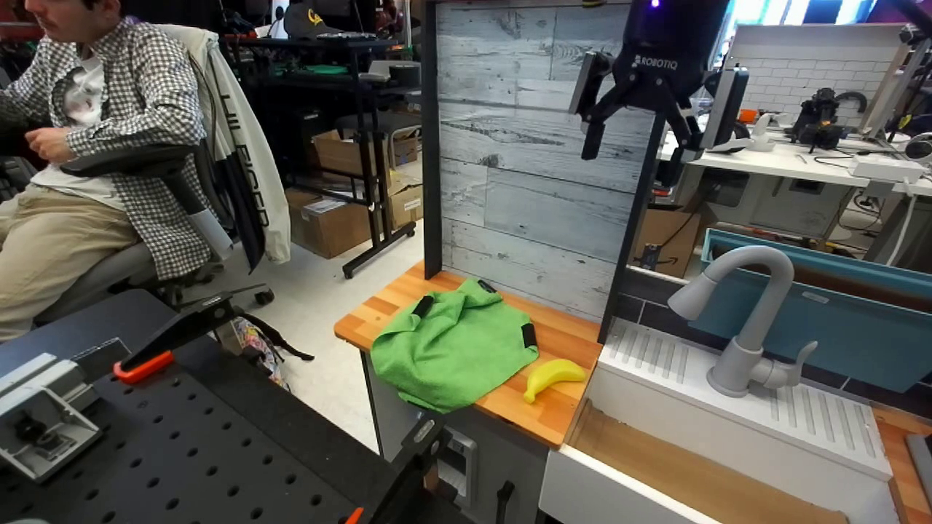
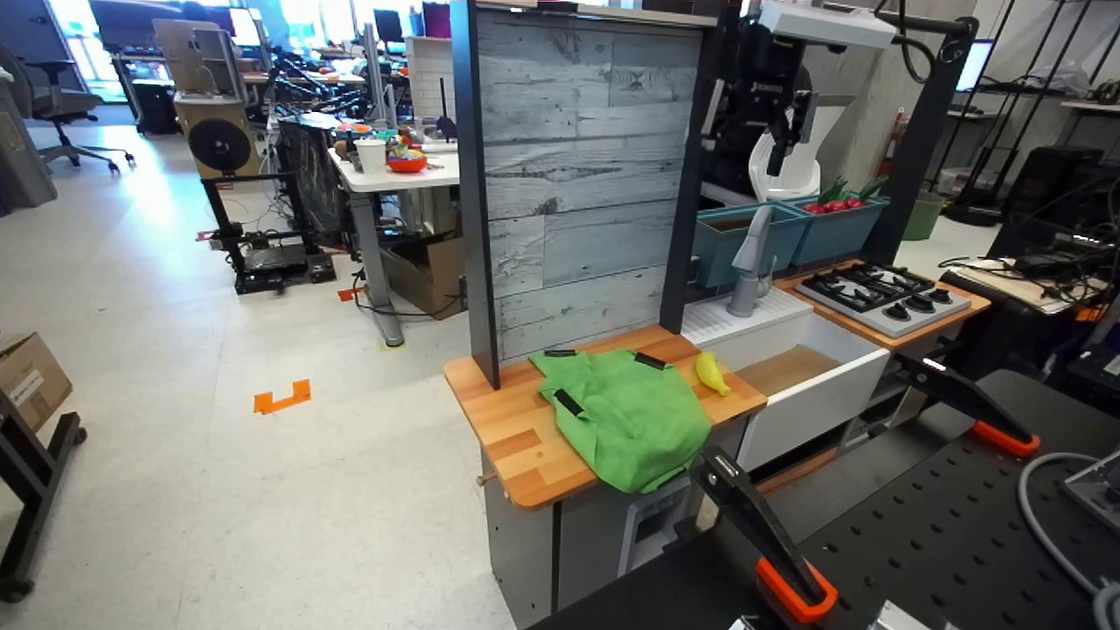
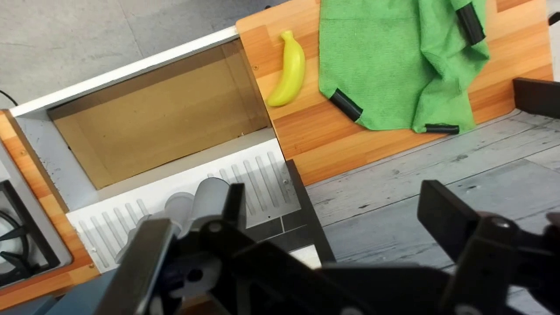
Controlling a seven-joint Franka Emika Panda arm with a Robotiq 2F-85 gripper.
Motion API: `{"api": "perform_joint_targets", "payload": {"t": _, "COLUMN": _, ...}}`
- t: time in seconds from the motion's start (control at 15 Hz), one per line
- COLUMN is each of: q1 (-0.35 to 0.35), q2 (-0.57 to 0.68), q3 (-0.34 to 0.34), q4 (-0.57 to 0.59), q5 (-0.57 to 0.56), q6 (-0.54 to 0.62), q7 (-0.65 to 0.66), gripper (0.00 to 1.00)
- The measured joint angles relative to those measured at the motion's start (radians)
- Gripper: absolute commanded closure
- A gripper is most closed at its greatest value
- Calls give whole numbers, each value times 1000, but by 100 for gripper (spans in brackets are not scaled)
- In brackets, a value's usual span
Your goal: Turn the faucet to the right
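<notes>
The light grey faucet [image 1: 770,298] stands on the white ribbed ledge behind the sink. In an exterior view its arched spout points to the left, and its small side knob [image 1: 783,372] is on the right of the base. The faucet also shows in an exterior view [image 2: 750,262]. In the wrist view the faucet [image 3: 209,197] is partly hidden behind a gripper finger. My gripper [image 1: 632,153] is open and empty, high above the counter and apart from the faucet. It also shows in an exterior view [image 2: 744,144] and the wrist view [image 3: 332,192].
A white sink [image 2: 814,394] lies in front of the faucet. Blue planters [image 1: 852,342] hang behind it. A tall grey wood panel [image 1: 539,182] stands beside it. A yellow banana [image 1: 555,377] and green cloth [image 1: 455,349] lie on the counter. A stove [image 2: 884,297] stands past the sink.
</notes>
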State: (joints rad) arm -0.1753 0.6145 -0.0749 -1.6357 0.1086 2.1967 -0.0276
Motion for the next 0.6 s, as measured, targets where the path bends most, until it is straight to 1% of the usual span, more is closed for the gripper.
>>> {"api": "perform_joint_targets", "payload": {"t": 0.33, "q1": -45, "q2": 86, "q3": -1, "q4": 78, "q5": 63, "q6": 9, "q7": 33, "gripper": 0}}
{"api": "perform_joint_targets", "payload": {"t": 0.6, "q1": -65, "q2": 133, "q3": -9, "q4": 108, "q5": 90, "q6": 63, "q7": 102, "gripper": 0}}
